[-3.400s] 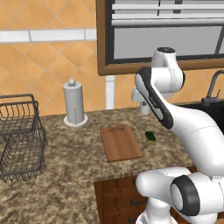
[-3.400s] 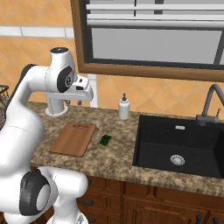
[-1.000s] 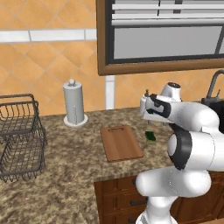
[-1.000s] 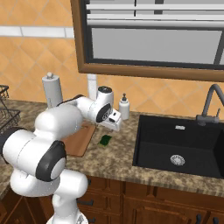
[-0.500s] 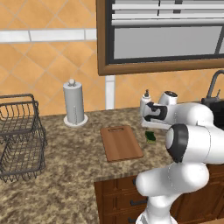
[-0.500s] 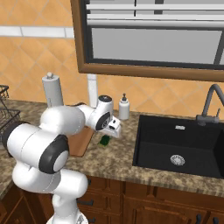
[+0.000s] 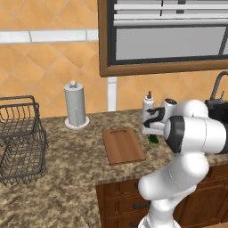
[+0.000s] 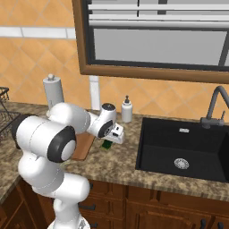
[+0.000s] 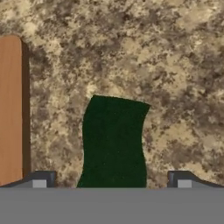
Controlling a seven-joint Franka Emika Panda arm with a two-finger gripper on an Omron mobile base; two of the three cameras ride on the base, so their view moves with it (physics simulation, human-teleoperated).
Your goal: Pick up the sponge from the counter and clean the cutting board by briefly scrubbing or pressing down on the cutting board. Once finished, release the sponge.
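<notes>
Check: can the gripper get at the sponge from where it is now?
Probably yes. The gripper hangs open right over the sponge, a fingertip on either side, bare counter around; the cutting board lies clear.

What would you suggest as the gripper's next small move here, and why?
Probably a short descent, then close. The gripper is open, its fingertips straddle the sponge, which lies on the counter beside the cutting board, not yet grasped.
</notes>
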